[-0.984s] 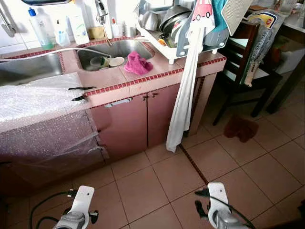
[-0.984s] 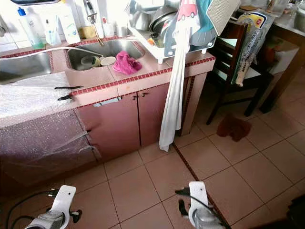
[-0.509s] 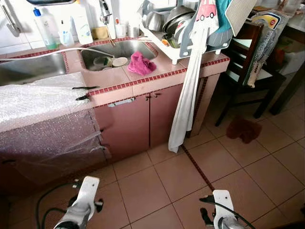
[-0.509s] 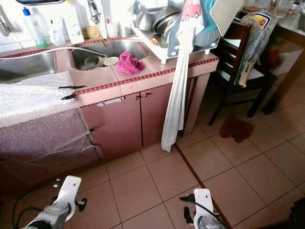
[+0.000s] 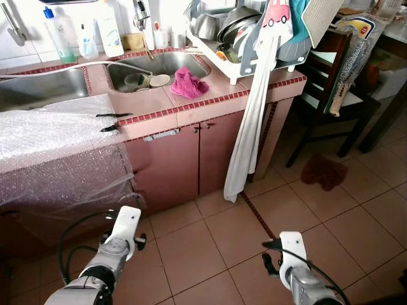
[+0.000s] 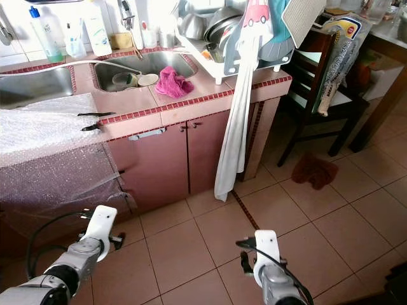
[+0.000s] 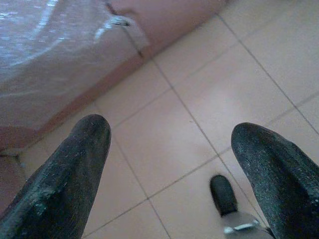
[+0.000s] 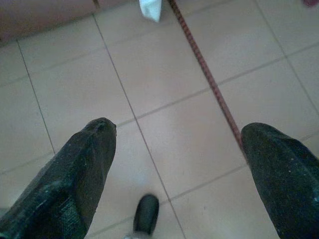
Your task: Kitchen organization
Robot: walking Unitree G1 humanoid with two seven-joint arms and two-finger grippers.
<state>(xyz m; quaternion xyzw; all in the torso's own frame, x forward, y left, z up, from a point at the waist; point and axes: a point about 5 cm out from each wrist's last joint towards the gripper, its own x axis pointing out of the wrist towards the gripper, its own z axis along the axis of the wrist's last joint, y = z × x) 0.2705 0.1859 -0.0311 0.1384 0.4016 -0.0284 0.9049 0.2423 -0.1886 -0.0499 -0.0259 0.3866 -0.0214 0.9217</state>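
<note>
A pink-tiled kitchen desk (image 5: 191, 114) runs across the upper half of the head view, with a steel sink (image 5: 149, 67) sunk into it at about 12 o'clock. A magenta cloth (image 5: 186, 83) lies bunched on the sink's front rim, and a small bowl (image 5: 135, 81) and a white lid (image 5: 159, 81) sit in the basin just beside it. At 1 o'clock a dish rack (image 5: 245, 38) full of metal pans and plates stands at the desk's end, and a long white towel (image 5: 249, 133) hangs from it down past the cabinet doors (image 5: 184, 162) almost to the tiled floor (image 5: 318, 216). Bottles of cleaner (image 5: 60, 35) line the wall at 11 o'clock. Bubble wrap (image 5: 54, 152) covers the desk at 9 o'clock and drapes over its front. A dark wooden chair (image 5: 331, 95) stands at 2 o'clock, with a brown rag (image 5: 325, 171) on the floor near it.

The left gripper (image 7: 169, 149) hangs low at 7 o'clock over bare floor, its jaws spread wide with nothing between them. The right gripper (image 8: 177, 149) hangs at 5 o'clock, its jaws likewise wide apart and empty, above a red grout line (image 8: 207, 74).
</note>
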